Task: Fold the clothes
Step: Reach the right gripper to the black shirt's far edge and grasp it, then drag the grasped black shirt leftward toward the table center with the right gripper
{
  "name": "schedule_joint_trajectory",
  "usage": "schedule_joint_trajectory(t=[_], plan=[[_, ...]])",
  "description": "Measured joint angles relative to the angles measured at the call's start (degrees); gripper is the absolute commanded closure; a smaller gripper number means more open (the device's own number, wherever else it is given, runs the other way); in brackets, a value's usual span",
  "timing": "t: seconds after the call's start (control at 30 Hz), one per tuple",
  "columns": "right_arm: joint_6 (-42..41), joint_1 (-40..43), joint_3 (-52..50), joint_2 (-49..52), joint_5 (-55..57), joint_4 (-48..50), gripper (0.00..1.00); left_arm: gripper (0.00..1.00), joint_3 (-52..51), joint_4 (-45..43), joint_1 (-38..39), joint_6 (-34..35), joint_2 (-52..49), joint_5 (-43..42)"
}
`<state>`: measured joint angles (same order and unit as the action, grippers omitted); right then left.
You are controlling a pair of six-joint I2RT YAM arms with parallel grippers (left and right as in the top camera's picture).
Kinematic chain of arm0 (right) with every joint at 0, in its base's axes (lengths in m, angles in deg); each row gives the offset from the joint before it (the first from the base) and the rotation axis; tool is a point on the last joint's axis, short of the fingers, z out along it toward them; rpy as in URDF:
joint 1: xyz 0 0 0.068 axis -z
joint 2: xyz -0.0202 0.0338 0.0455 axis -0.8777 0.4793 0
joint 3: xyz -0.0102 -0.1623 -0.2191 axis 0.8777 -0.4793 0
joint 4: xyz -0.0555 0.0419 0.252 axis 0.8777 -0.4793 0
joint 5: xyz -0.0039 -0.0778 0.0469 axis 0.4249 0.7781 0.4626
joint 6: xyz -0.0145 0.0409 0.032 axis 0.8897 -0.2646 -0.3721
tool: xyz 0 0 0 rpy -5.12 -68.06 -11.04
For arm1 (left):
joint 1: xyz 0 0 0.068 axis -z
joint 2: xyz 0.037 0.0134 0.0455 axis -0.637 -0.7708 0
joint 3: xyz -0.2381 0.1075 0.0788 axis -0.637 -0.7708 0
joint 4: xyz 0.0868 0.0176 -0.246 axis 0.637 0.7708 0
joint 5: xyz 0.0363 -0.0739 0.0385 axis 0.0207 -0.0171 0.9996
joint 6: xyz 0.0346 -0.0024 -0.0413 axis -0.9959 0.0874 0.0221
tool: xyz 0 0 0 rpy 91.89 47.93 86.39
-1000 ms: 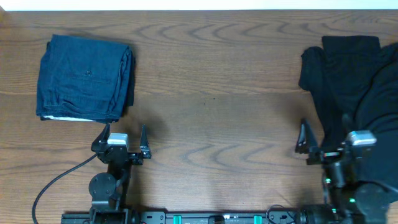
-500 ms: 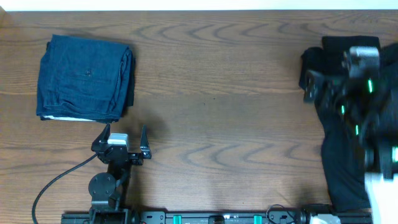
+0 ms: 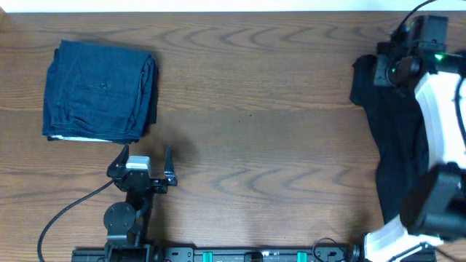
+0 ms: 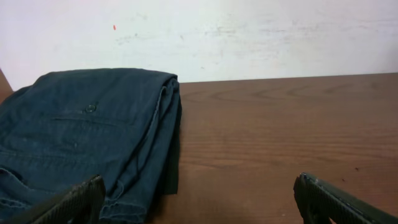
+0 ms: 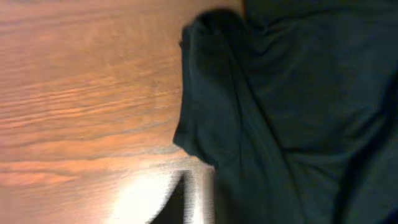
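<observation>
The clothes, a black T-shirt (image 3: 397, 124), lie crumpled at the table's right edge. In the right wrist view the T-shirt (image 5: 280, 93) fills the right half, blurred. My right gripper (image 3: 382, 71) hangs over the shirt's far left corner and is shut (image 5: 186, 202). The blur hides whether any fabric is caught between its fingers. My left gripper (image 3: 146, 154) rests open at the front left, far from the shirt, with nothing between its fingers (image 4: 199, 202).
A folded dark blue denim-like garment (image 3: 98, 91) lies at the back left, just ahead of my left gripper (image 4: 87, 137). A black cable (image 3: 65, 211) loops at the front left. A pale wall (image 4: 249, 31) stands behind the table's far edge.
My right arm swung from the front right to the back right, over the shirt's far corner, and its gripper went from open to shut. The left arm has not moved.
</observation>
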<state>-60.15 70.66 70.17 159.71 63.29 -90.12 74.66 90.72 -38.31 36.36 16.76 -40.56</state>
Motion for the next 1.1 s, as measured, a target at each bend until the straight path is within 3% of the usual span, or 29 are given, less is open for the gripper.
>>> schedule_joint_trajectory(t=[0.4, 1.1], plan=[[1.6, 0.0, 0.0, 14.0, -1.1, 9.0, 0.99, 0.02, 0.0, 0.0, 0.0, 0.0, 0.0, 0.0], [1.7, -0.4, 2.7, 22.8, -2.8, 10.2, 0.99, 0.02, 0.0, 0.0, 0.0, 0.0, 0.0, 0.0]])
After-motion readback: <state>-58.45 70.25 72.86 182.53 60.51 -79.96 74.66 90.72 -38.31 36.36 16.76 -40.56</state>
